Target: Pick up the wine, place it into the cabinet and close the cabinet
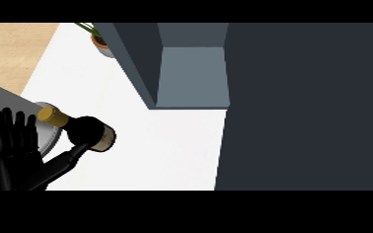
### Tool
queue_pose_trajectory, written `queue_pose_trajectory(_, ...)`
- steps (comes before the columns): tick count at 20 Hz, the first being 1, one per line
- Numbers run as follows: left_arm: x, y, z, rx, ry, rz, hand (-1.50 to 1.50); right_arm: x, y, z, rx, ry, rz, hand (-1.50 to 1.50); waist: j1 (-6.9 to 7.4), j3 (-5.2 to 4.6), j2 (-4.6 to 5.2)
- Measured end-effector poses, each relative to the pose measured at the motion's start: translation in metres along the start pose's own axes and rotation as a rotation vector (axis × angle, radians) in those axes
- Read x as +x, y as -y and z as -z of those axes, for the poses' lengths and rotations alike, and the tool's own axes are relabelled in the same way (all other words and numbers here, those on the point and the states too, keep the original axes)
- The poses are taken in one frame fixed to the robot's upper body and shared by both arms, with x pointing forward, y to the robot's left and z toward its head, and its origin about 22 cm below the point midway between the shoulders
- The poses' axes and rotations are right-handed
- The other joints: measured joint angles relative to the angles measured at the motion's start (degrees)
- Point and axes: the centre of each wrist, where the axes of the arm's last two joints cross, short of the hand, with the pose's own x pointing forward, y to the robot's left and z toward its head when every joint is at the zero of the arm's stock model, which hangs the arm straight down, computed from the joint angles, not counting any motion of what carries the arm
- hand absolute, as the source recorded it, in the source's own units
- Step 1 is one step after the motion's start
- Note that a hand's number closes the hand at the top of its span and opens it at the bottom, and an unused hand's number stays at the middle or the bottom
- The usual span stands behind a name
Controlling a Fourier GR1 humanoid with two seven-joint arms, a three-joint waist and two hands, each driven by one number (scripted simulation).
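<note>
A dark glass wine bottle with a tan cork-coloured cap [82, 131] is shown standing upright on the white counter top [146, 143], its capped neck seen against the rim of a round grey plate [50, 135] at the left edge. The black left hand [18, 145] is seen low at the left, just beside the bottle, with its fingers straight and raised; nothing is held in it. The right hand is not shown. The dark grey cabinet [193, 74] stands open in the upper middle, well apart from the bottle, with its broad dark door [299, 108] swung out across the right of the view. A small potted plant [100, 42] is glimpsed behind the cabinet.

The bottle is judged to be rigid, smooth, rather heavy and breakable, and apt to tip over while it stands upright. A hold around the wide body, rather than the narrow neck, is judged the more secure, so that the weight is kept from swinging during the carry.
</note>
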Motion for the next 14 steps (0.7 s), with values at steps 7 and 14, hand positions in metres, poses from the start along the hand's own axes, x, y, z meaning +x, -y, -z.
queue_pose_trajectory(7,-0.026,-0.012,0.003,0.003,-0.019,0.001,-1.50,0.001,0.000,-0.001,0.005,-0.013,0.007,-1.50,-0.07,0.01,-0.02)
queue_pose_trajectory(14,-0.054,-0.025,0.011,-0.022,-0.035,-0.003,-1.50,0.001,0.001,0.001,0.001,-0.001,0.005,-1.50,-0.03,0.01,0.00)
